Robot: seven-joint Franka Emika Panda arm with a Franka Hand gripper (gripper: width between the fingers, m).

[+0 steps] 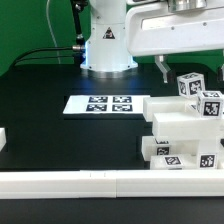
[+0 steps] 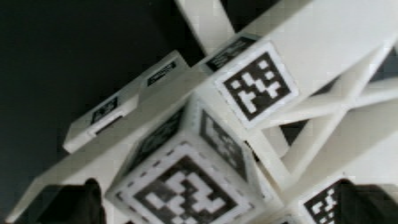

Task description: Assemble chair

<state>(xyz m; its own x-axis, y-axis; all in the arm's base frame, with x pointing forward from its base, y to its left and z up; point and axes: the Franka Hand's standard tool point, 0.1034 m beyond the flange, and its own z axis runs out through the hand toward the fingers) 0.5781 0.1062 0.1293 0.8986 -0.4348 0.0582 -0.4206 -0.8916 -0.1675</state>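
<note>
White chair point(image 1: 185, 130) parts sit just below the released, wide-open gripper point(image 1: 178, 72).

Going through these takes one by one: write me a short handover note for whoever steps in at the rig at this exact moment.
Gripper: open, holding nothing, above the chair parts.
Chair parts: white tagged blocks and slabs stacked together at the exterior view's right, against the long white rail. The wrist view shows tagged pieces right under the fingers.
Marker board: flat on the table, beside the stack.
Done: several parts gathered, apparently joined.
Left: cannot tell which parts are missing; check the fit before continuing.
</note>
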